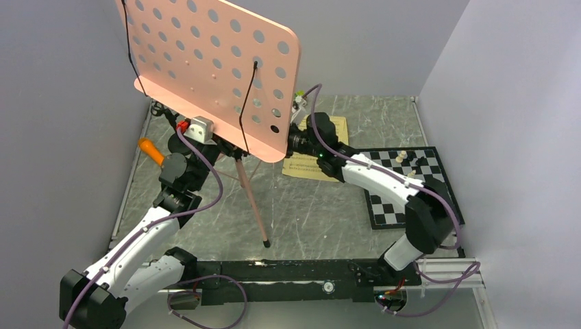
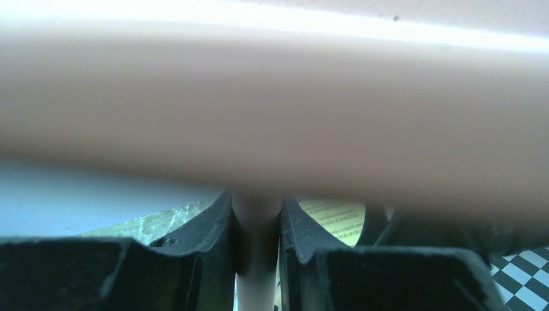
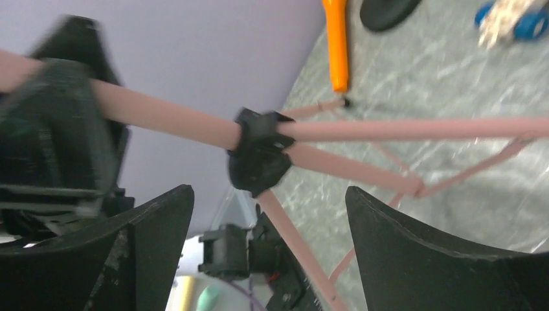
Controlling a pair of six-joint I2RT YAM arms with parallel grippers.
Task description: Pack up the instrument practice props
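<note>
Two grippers are at the pink music stand (image 1: 205, 62). The left gripper (image 2: 257, 246) clamps its pole. The right gripper (image 3: 268, 253) gapes open near its leg joint.

Lab test cell: plain grey enclosure walls (image 1: 62, 137), marbled tabletop (image 1: 315, 219), cabled mounting rail (image 1: 288, 281).

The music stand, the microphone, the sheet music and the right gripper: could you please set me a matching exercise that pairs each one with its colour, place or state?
Column one:
1. music stand
2. microphone
3. sheet music
4. right gripper

Column two:
a. yellow, beside the chessboard
b. open, holding nothing
c. pink, its pole clamped in the left gripper
d. orange, near the table's left edge

Right pairs: 1-c, 2-d, 3-a, 4-b.
</note>
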